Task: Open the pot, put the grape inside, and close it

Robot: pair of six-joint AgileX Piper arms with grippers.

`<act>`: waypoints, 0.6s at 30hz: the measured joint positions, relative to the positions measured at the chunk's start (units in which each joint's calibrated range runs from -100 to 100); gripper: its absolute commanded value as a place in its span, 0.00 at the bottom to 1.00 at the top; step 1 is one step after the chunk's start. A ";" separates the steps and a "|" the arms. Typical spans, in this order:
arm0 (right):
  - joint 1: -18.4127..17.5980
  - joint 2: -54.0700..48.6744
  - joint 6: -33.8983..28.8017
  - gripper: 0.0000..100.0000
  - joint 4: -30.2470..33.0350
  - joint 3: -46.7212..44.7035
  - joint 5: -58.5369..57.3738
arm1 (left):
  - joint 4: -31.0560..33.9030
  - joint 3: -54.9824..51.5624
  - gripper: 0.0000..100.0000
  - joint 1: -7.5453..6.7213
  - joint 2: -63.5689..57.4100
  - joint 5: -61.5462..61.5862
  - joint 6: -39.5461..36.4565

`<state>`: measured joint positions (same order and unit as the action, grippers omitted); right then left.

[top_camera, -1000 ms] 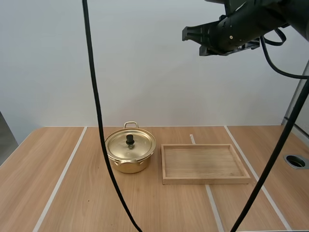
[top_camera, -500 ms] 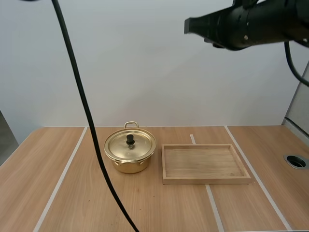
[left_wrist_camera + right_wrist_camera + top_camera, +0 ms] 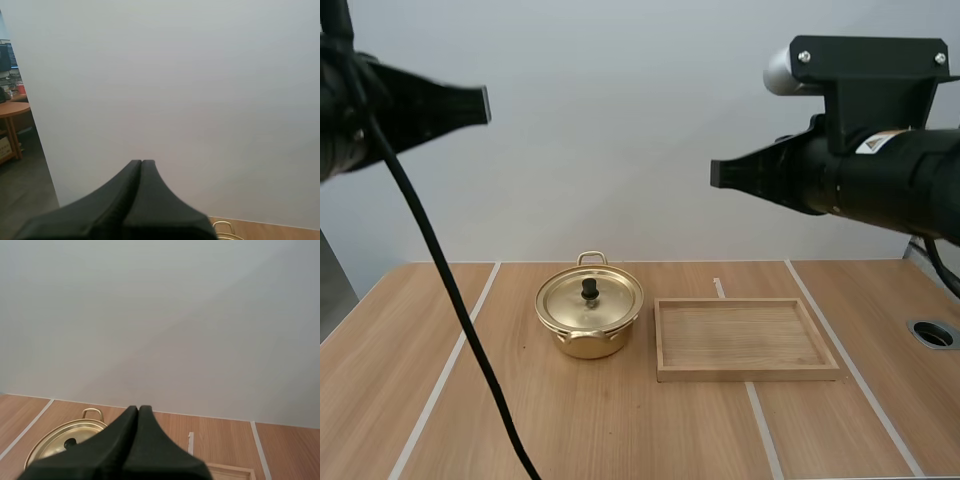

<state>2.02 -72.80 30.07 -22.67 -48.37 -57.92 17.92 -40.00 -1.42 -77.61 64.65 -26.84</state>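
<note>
The pot point(image 3: 588, 322), lid point(image 3: 605, 302) on, sits mid-desk point(image 3: 620, 430), left of the tray point(image 3: 740, 373). The left end effector point(image 3: 483, 103) and right end effector point(image 3: 716, 175) hang high above, fingers pressed together, empty. Risk: descending closed, either could strike the small knob point(image 3: 589, 289) and shove the pot.

The high view looks from behind and above the arms, forward and down over the worktop point(image 3: 620, 430), with the pot point(image 3: 590, 312) and the tray point(image 3: 740, 338) at mid distance. The left wrist view sits close behind the left gripper point(image 3: 141, 162) and faces almost level at the white wall point(image 3: 175, 75), catching just a handle of the pot. The right wrist view, close behind the right gripper point(image 3: 138, 408), tilts slightly lower, sharing the pot, a tray corner and the worktop's far edge with the high view.
</note>
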 measured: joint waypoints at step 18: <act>0.00 -6.88 7.34 0.00 0.00 -18.99 4.48 | -1.65 -34.07 0.00 0.01 -3.01 -27.66 3.24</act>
<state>2.02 -79.67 37.42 -22.67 -67.36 -53.44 16.27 -74.06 -1.41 -80.62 36.99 -23.60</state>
